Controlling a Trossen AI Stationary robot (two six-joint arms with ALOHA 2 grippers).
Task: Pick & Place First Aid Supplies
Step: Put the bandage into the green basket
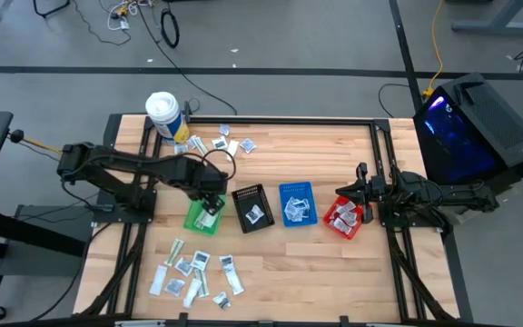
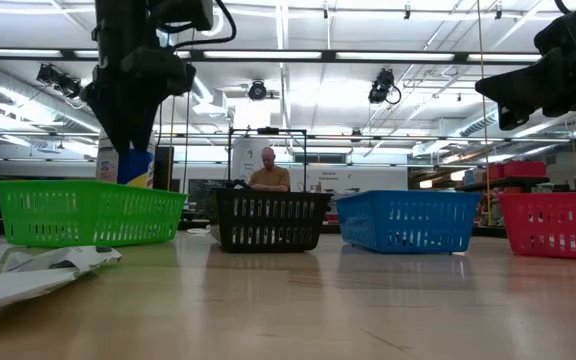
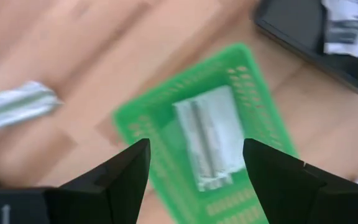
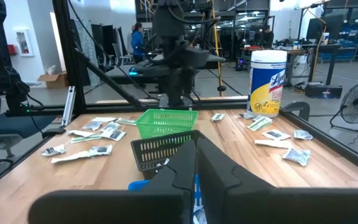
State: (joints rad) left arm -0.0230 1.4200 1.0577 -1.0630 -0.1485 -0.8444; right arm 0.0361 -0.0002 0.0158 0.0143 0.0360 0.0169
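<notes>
Green bin (image 1: 198, 218) beneath parted left claw (image 1: 211, 204) (sachet (image 3: 207, 137) inside); right claw (image 1: 360, 193) clenched.

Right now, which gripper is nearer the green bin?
Left. The left gripper hangs right over the green bin, fingers open above a silvery packet lying inside. The right gripper sits shut far across the table, by the red bin.
</notes>
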